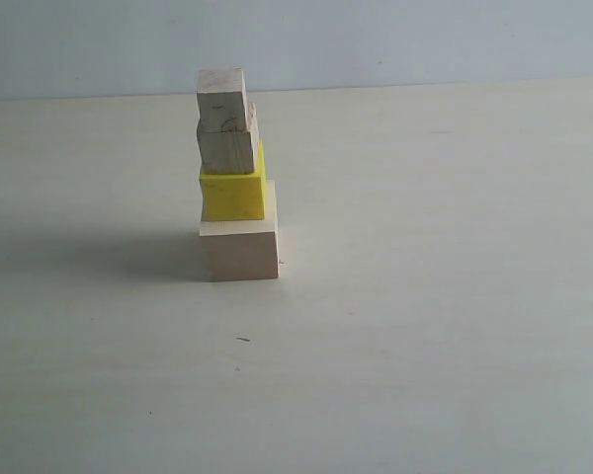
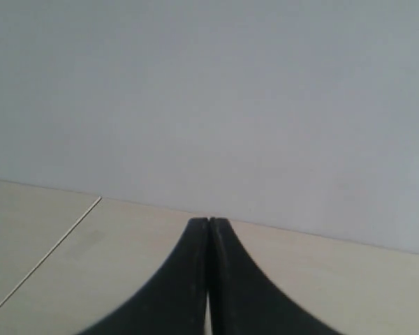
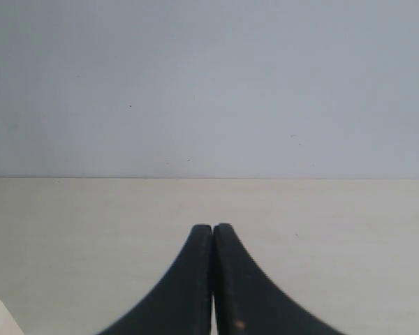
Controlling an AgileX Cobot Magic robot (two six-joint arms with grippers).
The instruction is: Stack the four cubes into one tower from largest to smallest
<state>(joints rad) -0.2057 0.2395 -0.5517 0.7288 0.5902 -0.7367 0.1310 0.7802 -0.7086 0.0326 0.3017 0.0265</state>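
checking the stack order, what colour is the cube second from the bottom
It is a bright yellow cube, clearest in the exterior view.

The robot's left gripper (image 2: 209,222), seen from its wrist camera: two matte black fingers (image 2: 185,279), blunt and narrow at the tips, each outer edge sweeping outward in a smooth concave curve toward the pincer's base (faint pale flecks dot the surface). The right gripper (image 3: 213,227) is built alike, black and curved the same way, with a small orange-brown speck (image 3: 239,324) on one finger near the pincer's base.
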